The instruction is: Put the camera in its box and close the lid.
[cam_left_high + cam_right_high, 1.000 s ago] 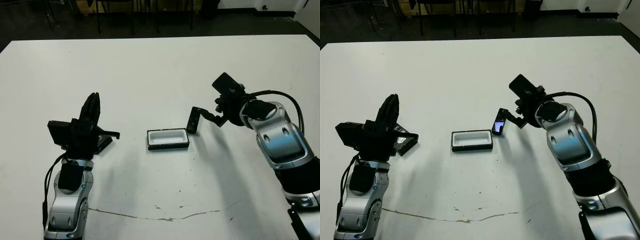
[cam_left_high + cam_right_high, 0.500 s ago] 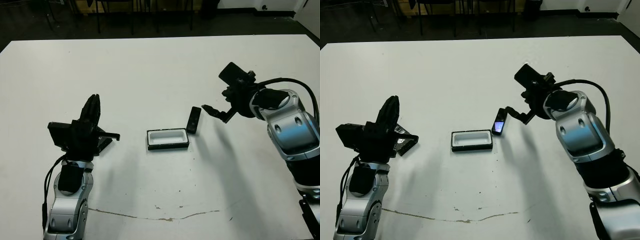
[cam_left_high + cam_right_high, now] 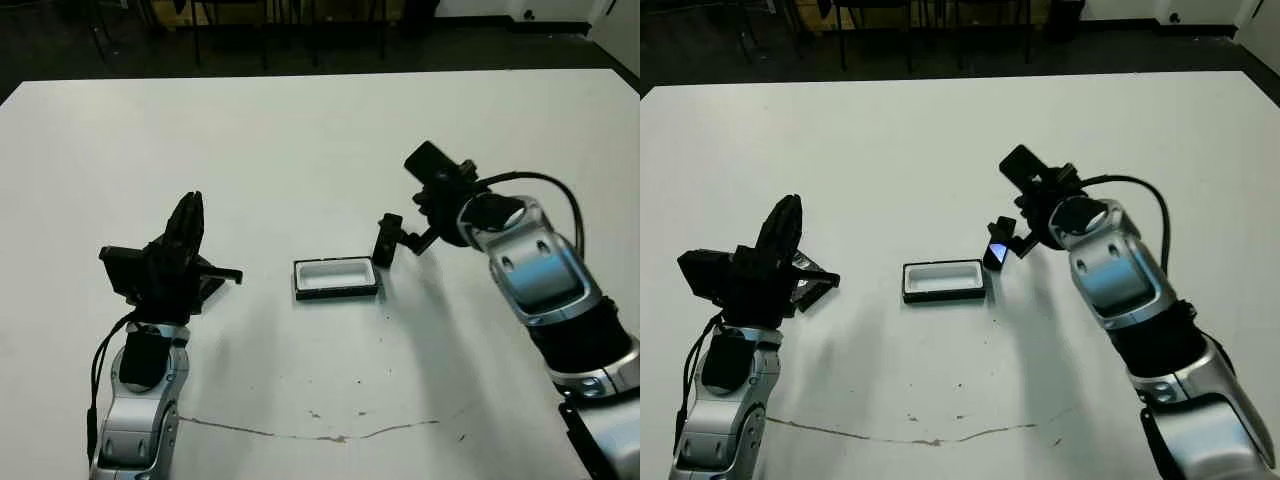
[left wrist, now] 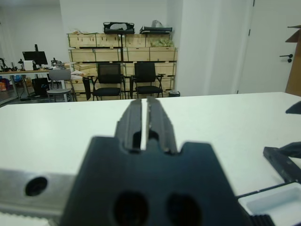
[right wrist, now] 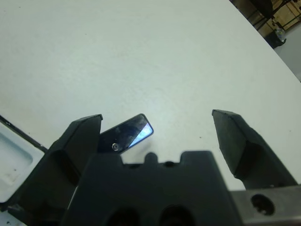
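The box (image 3: 336, 279), a shallow black tray with white lining, lies open at the table's middle. The camera (image 3: 995, 254), a slim black bar with a bluish screen, rests slanted just right of the box's right end. My right gripper (image 3: 402, 236) is open and close over the camera's far end; in the right wrist view the camera (image 5: 126, 134) shows beside one finger (image 5: 80, 141). My left gripper (image 3: 186, 222) is shut, raised at the left and holding nothing. The lid (image 3: 812, 287) lies flat beneath it, partly hidden.
A thin dark scratch line (image 3: 320, 435) runs across the white table near its front edge. Chairs (image 4: 127, 77) and shelves of crates stand beyond the far edge.
My right gripper pulled away to the right of the camera, then came back in and now hovers close over it. The camera, box and left arm have hardly moved.
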Motion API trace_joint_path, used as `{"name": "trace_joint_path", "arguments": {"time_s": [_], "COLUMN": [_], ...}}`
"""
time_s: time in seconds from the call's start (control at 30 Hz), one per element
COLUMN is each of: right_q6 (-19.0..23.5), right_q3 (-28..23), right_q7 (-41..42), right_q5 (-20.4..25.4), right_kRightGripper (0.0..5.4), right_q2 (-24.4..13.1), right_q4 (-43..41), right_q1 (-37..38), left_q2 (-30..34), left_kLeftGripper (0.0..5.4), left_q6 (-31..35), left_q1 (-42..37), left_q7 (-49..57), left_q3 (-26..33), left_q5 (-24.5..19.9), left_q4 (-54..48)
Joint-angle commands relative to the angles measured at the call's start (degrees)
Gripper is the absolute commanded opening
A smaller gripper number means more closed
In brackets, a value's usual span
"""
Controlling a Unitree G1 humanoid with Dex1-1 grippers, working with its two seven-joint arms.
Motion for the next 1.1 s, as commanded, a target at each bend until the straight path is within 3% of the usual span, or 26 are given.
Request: {"name": "trace_joint_path", "arguments": {"time_s": [0.03,1.1], "right_q6": [-1.4,-5.5], "right_q3": [1.28,3.22], "right_q7": [-0.58,-2.23], "right_q5": [-0.69,-2.2], "right_kRightGripper": [5.38,5.38], "right_q2": [0.59,4.16], "right_q4": [1.68,5.74], "right_q1": [-0.43,4.78], "left_q2": [-0.03,-1.14], "left_kLeftGripper": [0.0,0.0], "left_q6": [0.75,-0.22], "left_q1": [0.69,0.51], "left_q7": [0.15,-0.02], "left_q3": [-0.07,-1.12], "left_q5": [0.25,0.19], "left_q4": [0.62,2.02]}}
